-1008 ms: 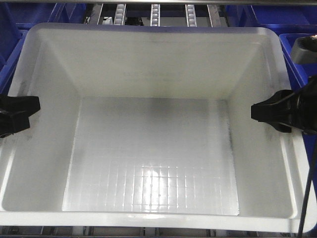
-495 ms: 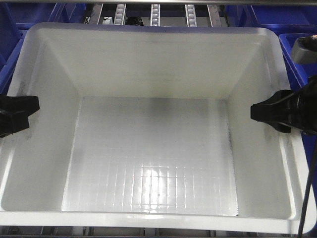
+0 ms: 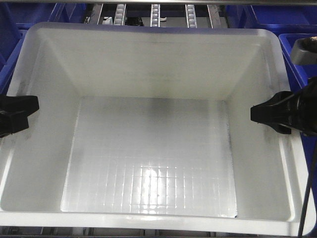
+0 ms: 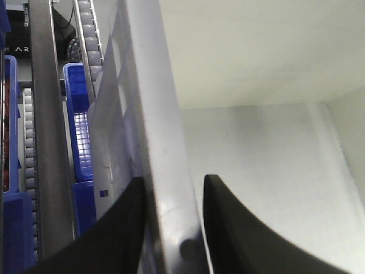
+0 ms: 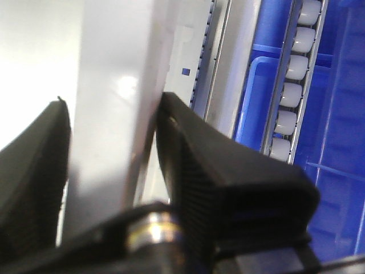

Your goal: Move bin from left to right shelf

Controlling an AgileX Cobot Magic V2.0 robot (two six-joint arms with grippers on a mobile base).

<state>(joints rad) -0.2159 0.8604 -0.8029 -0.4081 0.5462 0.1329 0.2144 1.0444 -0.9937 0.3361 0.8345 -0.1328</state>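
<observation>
The white bin (image 3: 148,64) fills the front view, open side up, with a grid-textured floor. My left gripper (image 3: 17,115) is shut on its left rim and my right gripper (image 3: 275,113) is shut on its right rim. In the left wrist view, the two black fingers of the left gripper (image 4: 171,228) straddle the thick rim (image 4: 157,131), one inside the bin and one outside. In the right wrist view, the right gripper (image 5: 111,148) pinches the right rim (image 5: 117,68) the same way. The bin's printed side is hidden.
Dark blue totes stand to the right (image 3: 297,49) and the left (image 3: 10,29) of the bin. Roller rails (image 3: 155,14) run behind it. The wrist views show a blue tote (image 4: 77,125), rollers (image 5: 292,85) and a metal rail (image 4: 48,142) close beside the bin.
The bin's near edge sits slightly lower in the front view than one second ago. Both grippers keep their hold on the rims.
</observation>
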